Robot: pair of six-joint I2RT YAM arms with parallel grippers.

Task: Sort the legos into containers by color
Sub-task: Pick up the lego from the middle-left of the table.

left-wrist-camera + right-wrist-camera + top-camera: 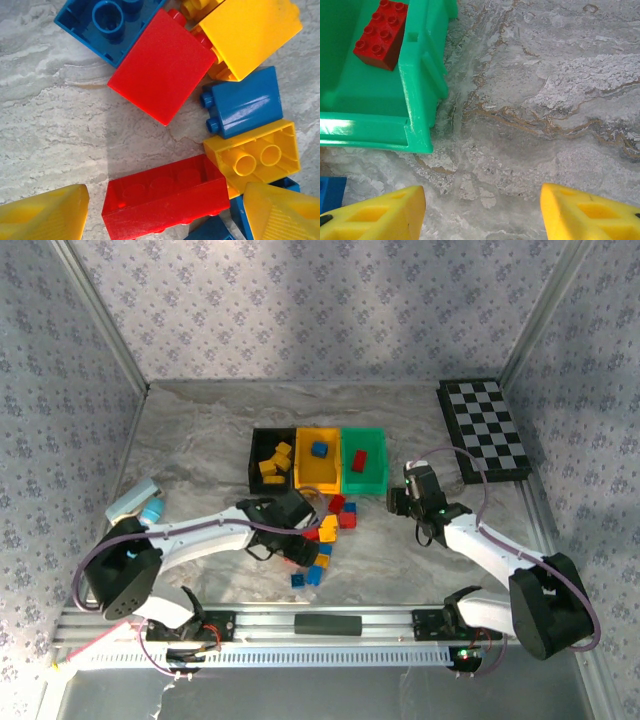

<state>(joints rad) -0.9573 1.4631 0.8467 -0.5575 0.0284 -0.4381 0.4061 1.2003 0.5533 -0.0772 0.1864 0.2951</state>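
Three containers stand in a row: black [256, 462] with yellow legos, yellow [318, 478] with a blue lego [318, 450], green [363, 480] with a red lego [360, 458]. Loose red, yellow and blue legos [330, 530] lie in front of them. My left gripper [306, 536] is low over this pile. In the left wrist view it is open [165, 216], its fingers [45, 212] either side of a long red lego [165, 197] lying on its side, with small gaps. My right gripper [482, 215] is open over bare table beside the green container [417, 100].
A black-and-white chequered board [483, 428] lies at the back right. A pale blue and white object [137, 502] sits at the left by the wall. A blue lego [331, 192] lies by the right gripper's left finger. Patterned walls close in three sides.
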